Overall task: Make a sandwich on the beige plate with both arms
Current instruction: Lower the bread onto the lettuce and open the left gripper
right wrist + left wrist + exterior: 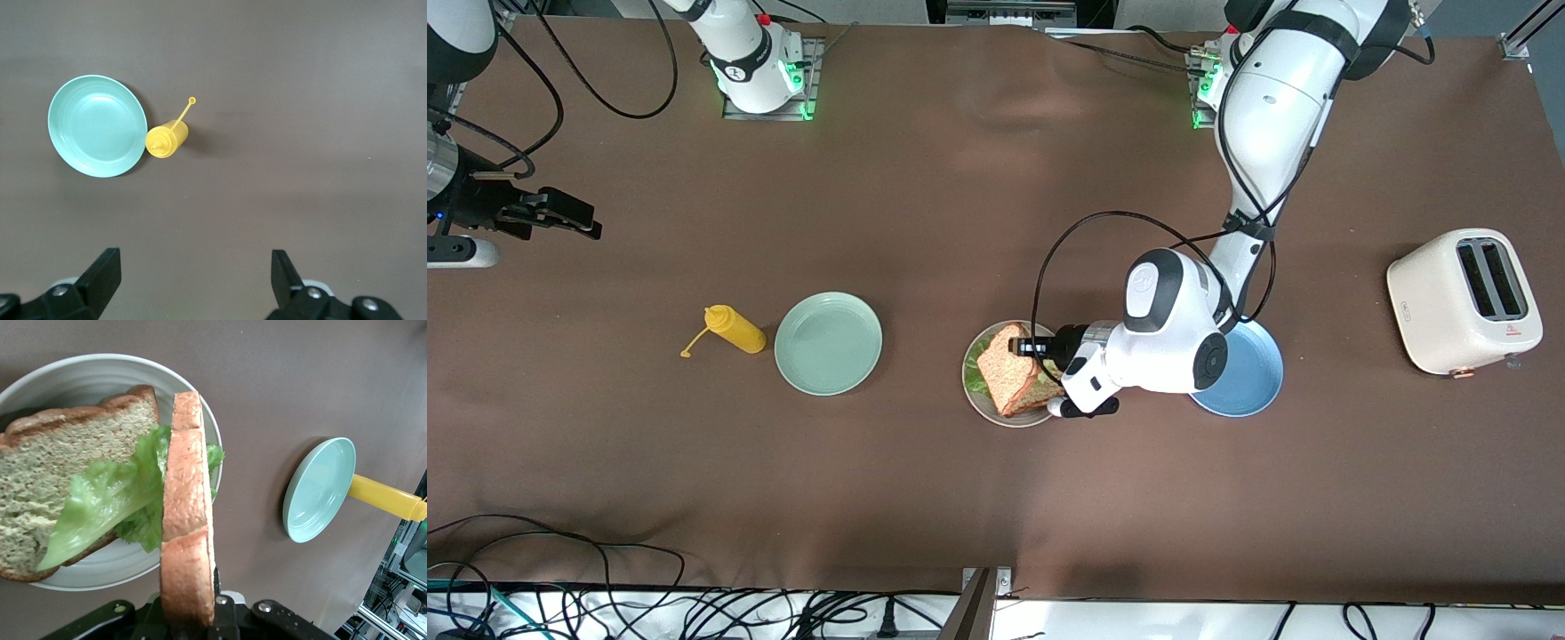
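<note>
Sandwich: bottom slice [60, 493] and lettuce [113, 493] lie on the beige plate [93, 380]; top slice [187, 520] not yet laid.
Left gripper [1040, 348]: over the plate, clamped on the tilted top slice.
Right gripper [193, 280]: fingers apart, waiting above the table's end.
Left: lower slice, release.

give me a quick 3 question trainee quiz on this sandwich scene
1. True or false: the left hand grips the top bread slice on edge over the beige plate.
2. What lies on the lower slice? A) cheese B) lettuce C) tomato
3. Fill in: the right hand hangs open over the bare ____.

Key: 1 true; 2 B, the lettuce; 3 table.
</note>
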Action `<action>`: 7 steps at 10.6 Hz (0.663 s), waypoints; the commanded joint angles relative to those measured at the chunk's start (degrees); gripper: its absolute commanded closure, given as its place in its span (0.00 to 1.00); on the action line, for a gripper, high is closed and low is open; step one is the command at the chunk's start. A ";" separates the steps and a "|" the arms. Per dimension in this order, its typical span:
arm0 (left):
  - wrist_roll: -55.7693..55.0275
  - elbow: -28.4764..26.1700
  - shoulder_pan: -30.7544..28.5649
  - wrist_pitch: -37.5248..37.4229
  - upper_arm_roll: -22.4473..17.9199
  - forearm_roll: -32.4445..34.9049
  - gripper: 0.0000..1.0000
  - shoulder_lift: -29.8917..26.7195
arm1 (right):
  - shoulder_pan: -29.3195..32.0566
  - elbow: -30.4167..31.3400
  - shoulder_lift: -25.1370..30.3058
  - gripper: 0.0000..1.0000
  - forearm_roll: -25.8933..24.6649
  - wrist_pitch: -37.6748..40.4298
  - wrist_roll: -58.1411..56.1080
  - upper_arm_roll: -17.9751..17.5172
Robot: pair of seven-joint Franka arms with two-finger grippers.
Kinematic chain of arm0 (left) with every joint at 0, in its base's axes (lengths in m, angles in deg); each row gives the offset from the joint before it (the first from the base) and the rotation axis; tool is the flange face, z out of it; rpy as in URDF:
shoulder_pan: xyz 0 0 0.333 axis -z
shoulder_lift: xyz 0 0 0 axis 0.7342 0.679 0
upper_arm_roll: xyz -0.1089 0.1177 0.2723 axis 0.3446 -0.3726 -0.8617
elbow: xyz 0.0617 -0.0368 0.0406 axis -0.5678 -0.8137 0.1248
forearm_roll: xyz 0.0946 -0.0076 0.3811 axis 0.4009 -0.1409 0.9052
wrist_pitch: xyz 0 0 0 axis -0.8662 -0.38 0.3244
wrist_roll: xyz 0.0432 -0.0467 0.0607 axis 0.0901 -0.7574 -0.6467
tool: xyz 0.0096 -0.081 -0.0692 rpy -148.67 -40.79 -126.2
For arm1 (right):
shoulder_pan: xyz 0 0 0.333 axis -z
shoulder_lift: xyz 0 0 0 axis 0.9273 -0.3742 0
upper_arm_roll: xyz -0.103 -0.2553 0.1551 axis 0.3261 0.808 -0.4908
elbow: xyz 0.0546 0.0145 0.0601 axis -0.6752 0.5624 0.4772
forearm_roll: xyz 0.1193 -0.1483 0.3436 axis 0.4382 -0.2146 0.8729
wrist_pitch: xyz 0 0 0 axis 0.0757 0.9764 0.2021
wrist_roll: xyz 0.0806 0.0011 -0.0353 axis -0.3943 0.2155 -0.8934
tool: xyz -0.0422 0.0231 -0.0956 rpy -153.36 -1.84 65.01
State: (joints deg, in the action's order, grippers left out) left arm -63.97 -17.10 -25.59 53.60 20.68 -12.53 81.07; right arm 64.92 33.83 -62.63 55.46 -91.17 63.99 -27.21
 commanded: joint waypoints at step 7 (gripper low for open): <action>1.13 0.15 -1.78 1.67 -0.74 -4.52 0.00 0.31 | 0.46 -3.35 -0.09 0.00 0.79 0.34 -1.11 1.64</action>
State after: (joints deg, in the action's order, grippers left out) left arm -63.79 -17.07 -26.56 55.31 20.12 -15.59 81.79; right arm 65.15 31.49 -62.53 55.46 -91.18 63.88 -25.73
